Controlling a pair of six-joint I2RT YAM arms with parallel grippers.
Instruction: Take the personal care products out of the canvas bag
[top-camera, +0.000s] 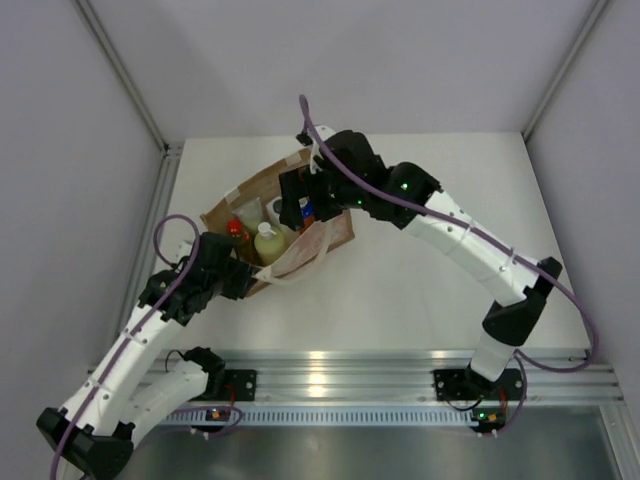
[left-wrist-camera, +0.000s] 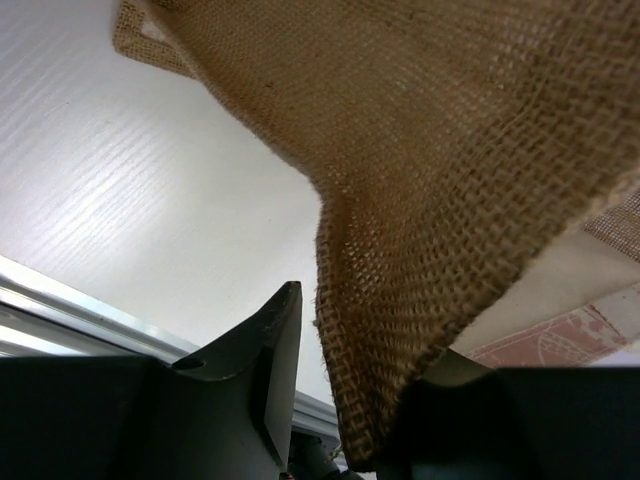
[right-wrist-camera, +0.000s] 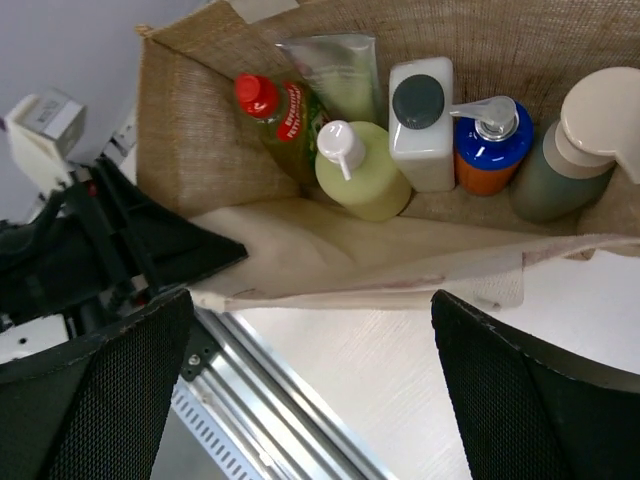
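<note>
The brown canvas bag (top-camera: 330, 238) stands upright on the white table, mouth open upward. Inside it, the right wrist view shows the personal care products: a yellow bottle with red cap (right-wrist-camera: 278, 112), a pale tube (right-wrist-camera: 340, 68), a yellow-green pump bottle (right-wrist-camera: 362, 178), a white bottle (right-wrist-camera: 422, 125), a blue-orange one (right-wrist-camera: 488, 150) and a grey-green one with beige pump (right-wrist-camera: 565, 165). My right gripper (right-wrist-camera: 310, 310) hangs open above the bag's mouth. My left gripper (left-wrist-camera: 365, 330) straddles the bag's (left-wrist-camera: 450, 150) near-left edge, jaws narrowed, with a sliver of gap at the left finger (left-wrist-camera: 280, 350).
An aluminium rail (top-camera: 330, 365) runs along the table's near edge, right below the bag. Grey walls (top-camera: 80, 150) close in the left, right and back sides. The bag's pale lining (right-wrist-camera: 330, 265) flops out toward the rail.
</note>
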